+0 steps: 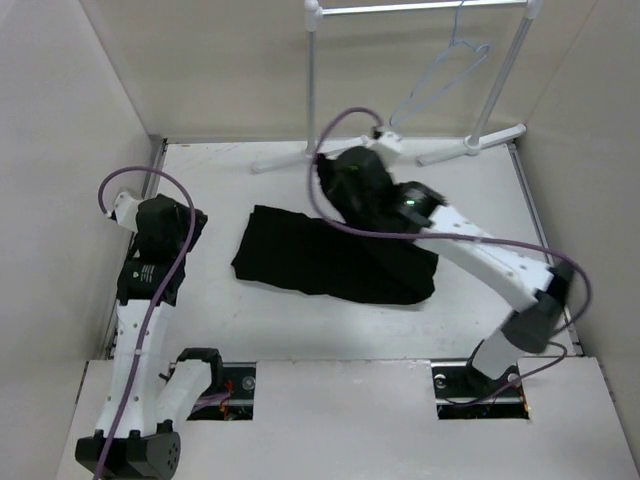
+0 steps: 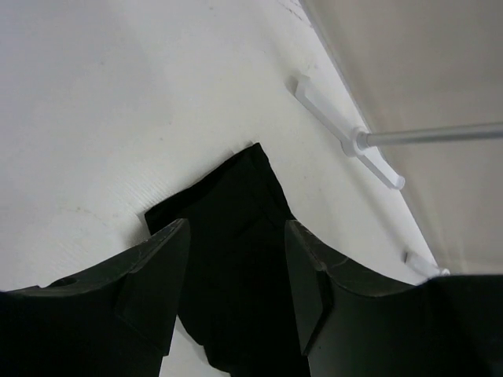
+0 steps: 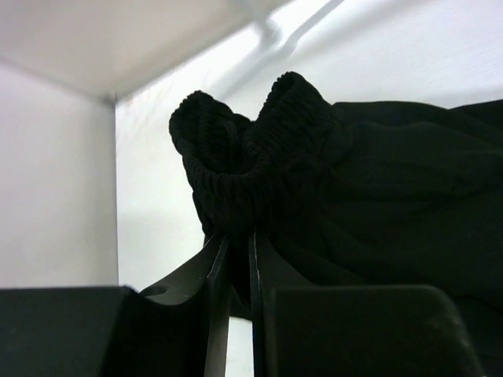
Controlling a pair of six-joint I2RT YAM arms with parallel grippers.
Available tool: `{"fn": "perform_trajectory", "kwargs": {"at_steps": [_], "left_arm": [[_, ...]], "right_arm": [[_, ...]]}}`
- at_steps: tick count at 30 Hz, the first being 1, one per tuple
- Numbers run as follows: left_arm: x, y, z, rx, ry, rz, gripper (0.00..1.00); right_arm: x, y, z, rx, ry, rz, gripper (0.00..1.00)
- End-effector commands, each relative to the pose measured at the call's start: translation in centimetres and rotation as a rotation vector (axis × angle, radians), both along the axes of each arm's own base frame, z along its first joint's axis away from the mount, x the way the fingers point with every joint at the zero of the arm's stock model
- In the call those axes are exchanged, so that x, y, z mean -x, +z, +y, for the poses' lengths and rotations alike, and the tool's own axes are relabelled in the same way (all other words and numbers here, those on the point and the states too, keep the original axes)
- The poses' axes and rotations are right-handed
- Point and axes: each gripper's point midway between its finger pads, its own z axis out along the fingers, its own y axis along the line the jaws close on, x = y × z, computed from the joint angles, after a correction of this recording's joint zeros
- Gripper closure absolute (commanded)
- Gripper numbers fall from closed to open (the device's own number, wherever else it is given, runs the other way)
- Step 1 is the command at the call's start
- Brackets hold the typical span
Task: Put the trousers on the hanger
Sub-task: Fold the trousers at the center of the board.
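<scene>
The black trousers (image 1: 320, 255) lie across the middle of the table, their waistband end lifted at the back right. My right gripper (image 1: 345, 175) is shut on the ribbed elastic waistband (image 3: 244, 169) and holds it above the table. The pale blue-lavender hanger (image 1: 445, 75) hangs by its hook from the white rail at the back, just right of and behind the right gripper. My left gripper (image 1: 170, 225) is open and empty at the table's left side; in its wrist view (image 2: 236, 275) a trouser leg end (image 2: 236, 228) lies beyond the fingers.
A white rail stand (image 1: 312, 90) stands at the back, its feet (image 1: 480, 145) on the table and its top bar across the rear wall. Pale walls enclose the table on the left, right and back. Purple cables loop from both arms.
</scene>
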Motion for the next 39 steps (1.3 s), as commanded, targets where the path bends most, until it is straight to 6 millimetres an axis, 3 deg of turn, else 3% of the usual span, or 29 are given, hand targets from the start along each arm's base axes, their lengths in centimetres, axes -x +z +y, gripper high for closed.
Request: {"fn": "perform_trajectory", "kwargs": {"at_steps": [1,4,7,8,10,12,14,16,18,20,22,23,25,28,32,35,39], "left_arm": [[0.3,-0.4,0.9,0.018,0.011,-0.002,0.51],[0.6,-0.9,2.4,0.005,0.070,0.004,0.50],[1.0,-1.3,3.7,-0.004,0.125,0.005,0.50],[1.1,-1.1,4.2,-0.011,0.144,0.002,0.50],[1.1,-0.3,5.1,-0.029,0.173,-0.009,0.50],[0.7,0.3,5.7,-0.046,0.184,-0.011,0.49],[-0.1,0.1,5.4,-0.042,0.173,-0.011,0.49],[-1.1,-1.2,3.9,-0.026,0.122,0.016,0.50],[-2.6,-3.1,1.1,-0.022,0.026,0.057,0.50],[-3.6,-5.5,-2.5,-0.031,-0.090,0.123,0.50],[-4.0,-7.9,-6.3,-0.047,-0.202,0.166,0.50],[-4.2,-9.0,-7.9,-0.050,-0.246,0.180,0.50],[-4.2,-10.9,-10.4,-0.034,-0.309,0.196,0.50],[-4.3,-13.4,-13.2,-0.009,-0.377,0.226,0.50],[-4.7,-16.4,-13.1,-0.019,-0.370,0.282,0.50],[-4.2,-19.4,-10.3,-0.012,-0.288,0.350,0.50],[-3.3,-20.7,-7.8,0.009,-0.220,0.378,0.50]], "right_arm": [[0.3,-0.8,8.1,-0.022,0.060,-0.004,0.85],[2.3,-5.8,15.9,-0.003,0.177,0.094,0.80],[5.8,-10.0,22.8,-0.003,0.330,0.174,0.55],[6.8,-10.5,24.3,-0.012,0.381,0.195,0.47],[7.8,-9.7,24.7,-0.024,0.430,0.198,0.29],[8.0,-8.1,22.5,-0.025,0.425,0.183,0.24],[6.4,-5.5,18.4,-0.070,0.374,0.140,0.24],[5.4,-3.9,14.3,-0.112,0.333,0.106,0.24],[4.8,-3.7,10.1,-0.129,0.305,0.090,0.29],[4.8,-5.0,6.8,-0.128,0.319,0.109,0.45],[5.1,-7.5,4.8,-0.111,0.360,0.138,0.68],[5.6,-9.2,4.0,-0.105,0.383,0.170,0.76],[6.7,-12.5,2.1,-0.090,0.396,0.230,0.84],[8.1,-16.3,-0.9,-0.078,0.352,0.273,0.83],[8.4,-19.7,-3.2,-0.093,0.311,0.308,0.76],[7.8,-21.5,-4.8,-0.072,0.264,0.328,0.73],[7.4,-21.8,-6.4,-0.042,0.220,0.317,0.50]]}}
